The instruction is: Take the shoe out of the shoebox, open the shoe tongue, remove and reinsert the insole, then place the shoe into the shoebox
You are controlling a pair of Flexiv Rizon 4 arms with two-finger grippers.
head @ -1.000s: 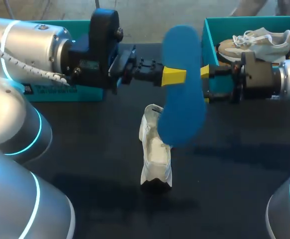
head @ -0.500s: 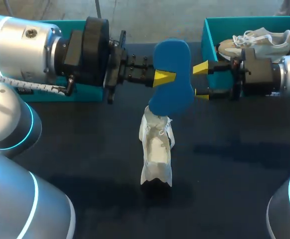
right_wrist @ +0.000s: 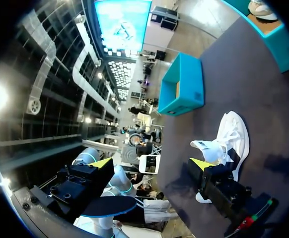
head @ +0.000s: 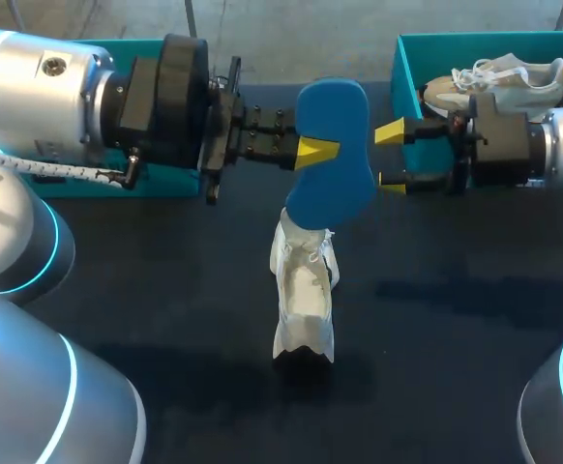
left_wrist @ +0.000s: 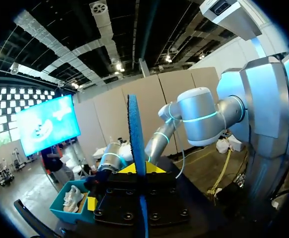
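At the far left a teal shoebox [head: 117,186] sits behind your left arm [head: 59,106]. The left jaws pinch the blue insole [head: 332,145] at its narrow waist and hold it upright over the middle of the worktop [head: 165,319]. Its lower end is high above the white shoe [head: 304,290].

The insole looks thin, light and floppy, so expect it to buckle if you push from that waist grip. The shoe looks soft and light and will likely slide or tip, so brace it at the heel collar.

Your right jaws are spread and hold nothing, just right of the insole. Behind them, the far-right shoebox [head: 405,68] holds a second shoe [head: 499,82].
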